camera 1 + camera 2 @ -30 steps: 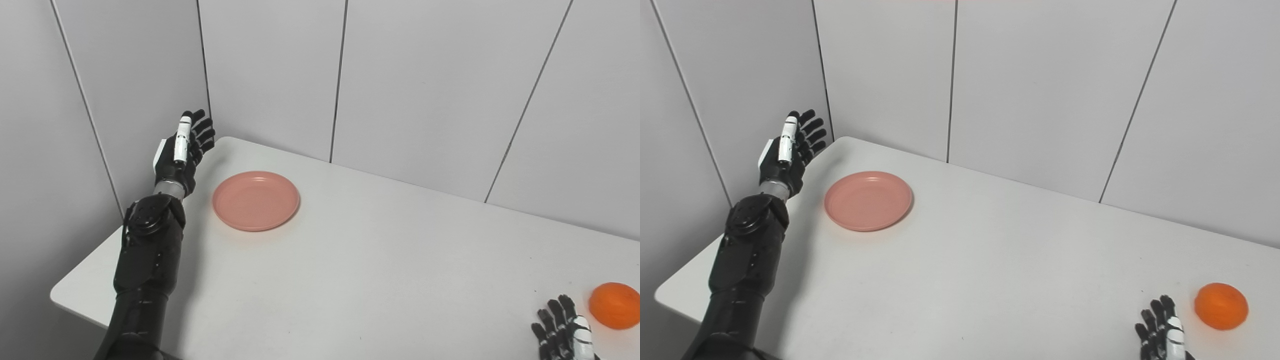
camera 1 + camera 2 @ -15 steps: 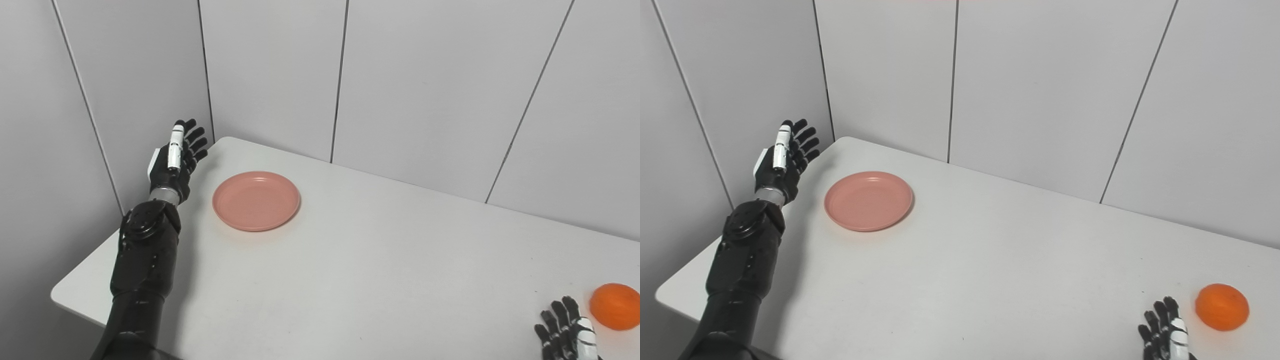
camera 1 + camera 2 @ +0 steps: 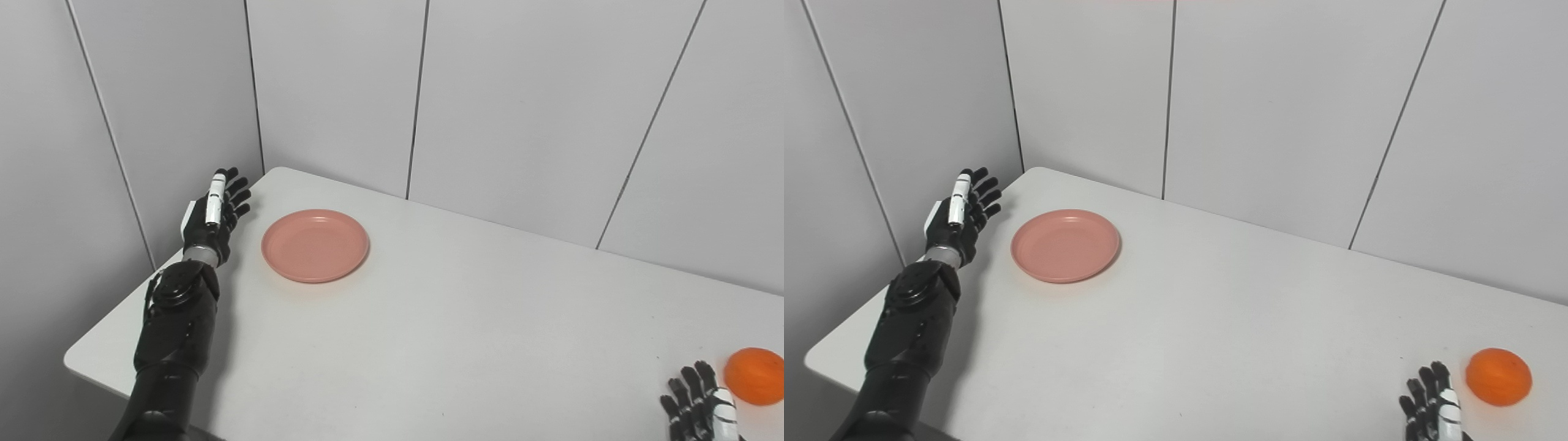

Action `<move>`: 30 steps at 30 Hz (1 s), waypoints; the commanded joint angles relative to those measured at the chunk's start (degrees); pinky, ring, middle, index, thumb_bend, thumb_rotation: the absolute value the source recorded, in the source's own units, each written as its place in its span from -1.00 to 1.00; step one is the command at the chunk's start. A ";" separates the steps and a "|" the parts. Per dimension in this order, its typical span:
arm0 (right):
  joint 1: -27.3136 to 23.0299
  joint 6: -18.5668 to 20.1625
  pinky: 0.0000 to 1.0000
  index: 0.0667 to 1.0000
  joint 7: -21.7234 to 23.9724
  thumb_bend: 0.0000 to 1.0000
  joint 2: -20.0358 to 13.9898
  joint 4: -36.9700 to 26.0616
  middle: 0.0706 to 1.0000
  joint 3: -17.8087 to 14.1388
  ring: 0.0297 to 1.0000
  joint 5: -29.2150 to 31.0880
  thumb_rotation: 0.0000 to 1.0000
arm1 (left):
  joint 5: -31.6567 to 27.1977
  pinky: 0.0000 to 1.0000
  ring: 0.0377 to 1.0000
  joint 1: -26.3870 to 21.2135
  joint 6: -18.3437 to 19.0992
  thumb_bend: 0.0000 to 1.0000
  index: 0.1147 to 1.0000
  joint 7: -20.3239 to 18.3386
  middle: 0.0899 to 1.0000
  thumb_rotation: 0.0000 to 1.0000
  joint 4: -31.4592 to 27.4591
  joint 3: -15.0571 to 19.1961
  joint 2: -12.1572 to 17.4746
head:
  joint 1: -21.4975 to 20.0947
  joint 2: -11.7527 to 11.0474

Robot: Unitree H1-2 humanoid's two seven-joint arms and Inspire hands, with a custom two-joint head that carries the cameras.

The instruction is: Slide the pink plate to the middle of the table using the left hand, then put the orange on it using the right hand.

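A white table [image 3: 465,318] stands in the corner of a room with pale grey panelled walls [image 3: 520,104]. The scene is viewed from above and in front.

On the far left part of the table lies a round pink plate [image 3: 315,245], flat and with nothing on it. It sits well to the left of the table's middle.

The robot's left arm, black and jointed, rises from the bottom left. Its left hand [image 3: 213,212] is held just beside the plate's left edge, above the table's left border, not touching the plate. The hand is open wide, the fingers [image 3: 981,191] spread and pointing toward the far wall, holding nothing. One white segment runs along the hand's upper side.

At the near right corner of the table rests an orange [image 3: 1499,376], alone on the surface and well apart from the plate.

Just left of the orange, the right hand [image 3: 1433,407] enters from the bottom edge. Only its black fingertips and a white segment show. The fingers point upward and appear spread, with nothing in them and a small gap between them and the orange.
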 commanded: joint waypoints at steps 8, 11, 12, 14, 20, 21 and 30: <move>-1.42 0.51 1.00 1.00 -0.36 -0.62 0.13 -2.41 1.00 0.04 1.00 0.30 1.00 | -0.68 0.86 0.81 -2.51 -3.21 -0.39 0.73 -1.25 0.78 1.00 0.85 -0.47 1.03 | 0.02 0.13; -1.42 0.61 1.00 1.00 -0.39 -0.63 0.16 -2.56 1.00 0.10 1.00 0.20 1.00 | -0.28 0.85 0.80 -2.59 -3.60 -0.40 0.71 -0.87 0.77 1.00 1.45 -0.70 0.80 | -0.06 0.08; -1.40 0.70 1.00 1.00 -0.42 -0.63 0.19 -2.66 1.00 0.15 1.00 0.14 1.00 | -0.13 0.83 0.79 -2.61 -3.76 -0.40 0.69 -0.75 0.75 1.00 1.89 -0.77 0.79 | -0.15 0.05; -1.40 0.88 1.00 1.00 -0.43 -0.64 0.30 -2.80 1.00 0.19 1.00 0.17 1.00 | -0.15 0.82 0.78 -2.62 -3.81 -0.40 0.69 -0.56 0.74 1.00 2.39 -0.82 0.71 | -0.20 0.06; -1.42 0.72 1.00 1.00 -0.35 -0.64 0.40 -2.72 1.00 0.17 1.00 0.14 1.00 | -0.26 0.82 0.79 -2.83 -4.37 -0.42 0.68 -0.96 0.76 1.00 4.70 -1.17 0.84 | -0.23 0.03; -1.43 0.68 1.00 1.00 -0.34 -0.64 0.41 -2.71 1.00 0.17 1.00 0.14 1.00 | -0.31 0.83 0.79 -2.92 -4.50 -0.42 0.69 -1.11 0.76 1.00 5.13 -1.23 0.91 | -0.23 0.03; -1.25 1.19 1.00 1.00 -0.70 -0.65 0.53 -3.22 1.00 0.19 1.00 -0.08 1.00 | -0.16 0.86 0.80 -3.23 -5.71 -0.42 0.70 -1.92 0.76 1.00 7.63 -2.06 0.51 | -0.35 0.26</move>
